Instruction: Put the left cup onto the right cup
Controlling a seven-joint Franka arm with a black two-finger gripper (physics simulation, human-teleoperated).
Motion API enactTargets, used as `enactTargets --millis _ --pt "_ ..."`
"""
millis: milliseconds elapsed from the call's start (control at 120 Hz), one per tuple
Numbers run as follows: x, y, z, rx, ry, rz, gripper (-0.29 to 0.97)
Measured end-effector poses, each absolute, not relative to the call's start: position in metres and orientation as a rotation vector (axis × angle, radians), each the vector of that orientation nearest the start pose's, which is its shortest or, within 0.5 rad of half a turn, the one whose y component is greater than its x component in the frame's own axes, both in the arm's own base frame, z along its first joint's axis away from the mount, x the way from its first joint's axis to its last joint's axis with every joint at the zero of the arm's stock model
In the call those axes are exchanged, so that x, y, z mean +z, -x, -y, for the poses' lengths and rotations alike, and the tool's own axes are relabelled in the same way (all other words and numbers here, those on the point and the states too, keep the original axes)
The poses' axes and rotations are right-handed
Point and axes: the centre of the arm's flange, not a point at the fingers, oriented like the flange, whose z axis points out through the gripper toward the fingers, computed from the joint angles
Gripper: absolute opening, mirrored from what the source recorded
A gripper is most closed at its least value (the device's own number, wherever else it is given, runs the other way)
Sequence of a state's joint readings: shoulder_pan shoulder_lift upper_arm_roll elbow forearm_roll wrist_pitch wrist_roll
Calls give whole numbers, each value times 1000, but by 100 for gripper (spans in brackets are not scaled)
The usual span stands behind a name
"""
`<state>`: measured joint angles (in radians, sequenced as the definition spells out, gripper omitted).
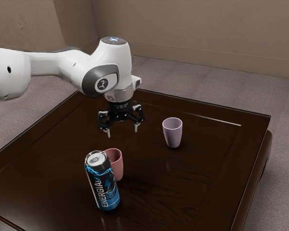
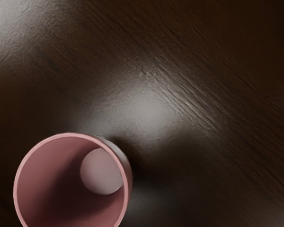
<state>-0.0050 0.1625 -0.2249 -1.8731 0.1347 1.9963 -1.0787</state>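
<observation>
A pink cup stands upright on the dark wooden table, partly hidden behind a blue energy drink can. A pale purple cup stands upright further toward the exterior view's right. My gripper hangs open above the table, higher than the pink cup and a little behind it, with nothing between its fingers. In the wrist view I look down into the pink cup, whose open mouth and pale bottom show.
A blue and black energy drink can stands upright right in front of the pink cup, nearly touching it. The table has a raised rim around its edge. Carpeted floor and beige walls surround it.
</observation>
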Motion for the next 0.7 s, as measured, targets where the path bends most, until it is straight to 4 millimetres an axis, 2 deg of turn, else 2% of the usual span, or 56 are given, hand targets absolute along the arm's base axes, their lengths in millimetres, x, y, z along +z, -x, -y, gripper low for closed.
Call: enactTargets --millis 83,133,233,300,442,575,700 --pt "398 -581 112 -16 2772 1263 68" --pt "379 -573 111 -4 2752 1292 68" --pt "357 -565 111 -13 2735 1341 68" --pt "353 -567 112 -46 2734 1369 68" --pt "356 -586 107 -128 2731 1424 68" --pt "329 -604 97 -105 2702 1479 68" --pt "316 -604 88 -88 2672 1522 68"
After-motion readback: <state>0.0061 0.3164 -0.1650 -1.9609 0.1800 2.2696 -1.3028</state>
